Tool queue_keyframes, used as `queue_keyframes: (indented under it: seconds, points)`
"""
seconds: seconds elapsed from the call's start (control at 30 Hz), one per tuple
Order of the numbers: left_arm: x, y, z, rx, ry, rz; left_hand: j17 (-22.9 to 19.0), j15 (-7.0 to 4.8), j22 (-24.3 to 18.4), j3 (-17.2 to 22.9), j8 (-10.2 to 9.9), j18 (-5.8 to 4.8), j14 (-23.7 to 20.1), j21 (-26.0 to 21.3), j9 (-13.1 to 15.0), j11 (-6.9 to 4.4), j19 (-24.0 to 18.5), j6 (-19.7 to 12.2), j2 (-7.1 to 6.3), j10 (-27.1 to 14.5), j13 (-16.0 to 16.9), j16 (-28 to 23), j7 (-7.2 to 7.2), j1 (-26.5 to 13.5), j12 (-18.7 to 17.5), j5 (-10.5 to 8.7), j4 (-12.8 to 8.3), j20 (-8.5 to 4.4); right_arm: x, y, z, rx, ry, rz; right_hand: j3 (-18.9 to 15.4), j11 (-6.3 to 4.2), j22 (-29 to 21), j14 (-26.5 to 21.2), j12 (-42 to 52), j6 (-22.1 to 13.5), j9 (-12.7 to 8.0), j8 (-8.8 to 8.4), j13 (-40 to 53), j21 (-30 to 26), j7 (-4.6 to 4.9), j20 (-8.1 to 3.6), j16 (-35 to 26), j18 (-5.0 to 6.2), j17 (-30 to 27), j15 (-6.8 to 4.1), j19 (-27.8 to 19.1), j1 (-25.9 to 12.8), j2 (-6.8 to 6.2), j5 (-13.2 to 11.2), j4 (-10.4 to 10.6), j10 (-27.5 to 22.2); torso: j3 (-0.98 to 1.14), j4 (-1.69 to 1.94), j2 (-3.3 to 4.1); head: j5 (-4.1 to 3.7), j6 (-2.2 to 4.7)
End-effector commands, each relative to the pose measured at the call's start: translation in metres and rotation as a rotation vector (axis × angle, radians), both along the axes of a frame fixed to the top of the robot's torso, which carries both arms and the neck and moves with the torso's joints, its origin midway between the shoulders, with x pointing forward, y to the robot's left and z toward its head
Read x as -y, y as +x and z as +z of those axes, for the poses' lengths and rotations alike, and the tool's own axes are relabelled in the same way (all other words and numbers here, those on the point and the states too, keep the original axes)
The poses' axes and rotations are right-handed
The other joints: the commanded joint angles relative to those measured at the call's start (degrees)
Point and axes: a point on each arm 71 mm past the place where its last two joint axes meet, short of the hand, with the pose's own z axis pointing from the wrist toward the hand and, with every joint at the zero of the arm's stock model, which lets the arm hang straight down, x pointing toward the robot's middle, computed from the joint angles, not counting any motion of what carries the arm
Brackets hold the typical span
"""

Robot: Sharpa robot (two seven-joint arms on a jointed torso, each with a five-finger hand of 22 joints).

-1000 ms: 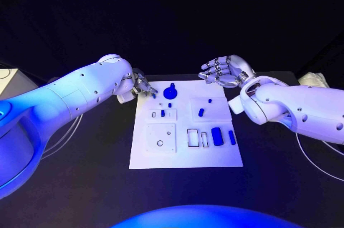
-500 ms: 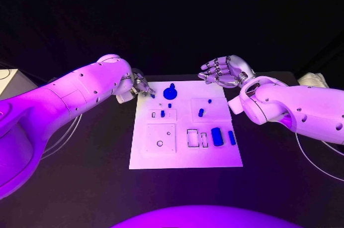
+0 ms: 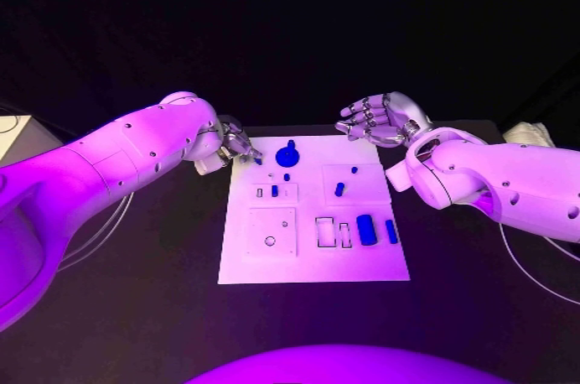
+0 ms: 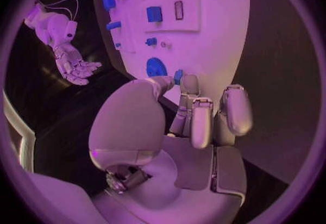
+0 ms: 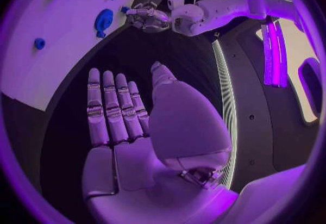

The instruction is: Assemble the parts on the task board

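Task board [image 3: 312,267], long axis running away from the robot; left hand [image 3: 232,144] pinching a small blue part [image 4: 177,76] at its far-left corner; right hand [image 3: 380,121] empty, fingers spread

Two smooth white arms dotted with small screws, thin cables trailing, ending in silver fingers [image 3: 363,116].

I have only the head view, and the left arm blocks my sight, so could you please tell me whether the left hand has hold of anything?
Observer: Yes. The left wrist view shows the left hand pinching a small blue part between its thumb and a finger, at the edge of the task board.
Operator: Thank you. Is the right hand carrying a part?
Observer: No. The right wrist view shows the right hand with straight fingers and a bare palm.
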Motion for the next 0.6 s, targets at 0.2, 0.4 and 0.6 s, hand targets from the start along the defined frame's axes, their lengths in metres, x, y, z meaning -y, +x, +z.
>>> queue_keyframes:
  seconds: [0.2, 0.4, 0.6]
  points:
    - [-0.004, -0.009, 0.009, 0.009, -0.093, 0.009, 10.6, -0.78, 1.76, 13.82, 1.15, 0.29, 4.2, 1.34, 4.27, -0.58, 1.51, 1.57, -2.46, 3.58, 3.78, 0.83, -0.64, -4.28, 2.86, 5.02, -11.69, -0.54, 0.004, 0.0, 0.0, 0.0, 0.003, 0.001, 0.37, 0.18, -0.09, 0.06, -0.44, 0.42, -0.07, -0.27, 0.02, -0.13, 3.21, 0.08, -0.34, 0.3, -0.11, 0.39, -0.43, 0.25, -0.09, 0.4, 0.0, 0.43, 0.0, 0.59, -0.62, -0.12, -0.3]
    - [-0.009, -0.021, 0.015, 0.024, -0.099, -0.009, 12.26, -1.46, 3.15, 14.89, 1.65, 0.0, 4.91, 2.11, 4.58, -1.31, 2.56, 3.26, -3.64, 6.41, 6.57, 1.74, -1.41, -6.67, 4.73, 11.15, -13.29, -1.17, 0.007, 0.0, 0.0, -0.003, 0.001, -0.005, 0.37, 0.18, -0.09, 0.06, -0.44, 0.42, -0.07, -0.27, 0.02, -0.13, 3.21, 0.08, -0.34, 0.3, -0.11, 0.39, -0.43, 0.25, -0.09, 0.4, 0.0, 0.43, -0.03, 0.97, -0.98, 0.04, -0.74]
    - [-0.009, -0.032, 0.019, 0.045, -0.088, -0.029, 12.81, -1.74, 4.05, 15.33, 1.74, -0.2, 5.12, 2.58, 4.63, -1.61, 3.21, 3.89, -3.86, 7.45, 7.57, 2.04, -1.71, -7.45, 5.3, 12.52, -13.91, -1.46, 0.008, 0.0, 0.0, -0.006, 0.0, -0.007, 0.39, 0.19, -0.19, 0.08, -0.53, 0.46, -0.09, -0.29, 0.01, -0.12, 3.23, 0.09, -0.41, 0.3, -0.22, 0.4, -0.46, 0.16, -0.13, 0.43, 0.02, 0.51, -0.09, 1.32, -1.31, -0.1, -1.15]
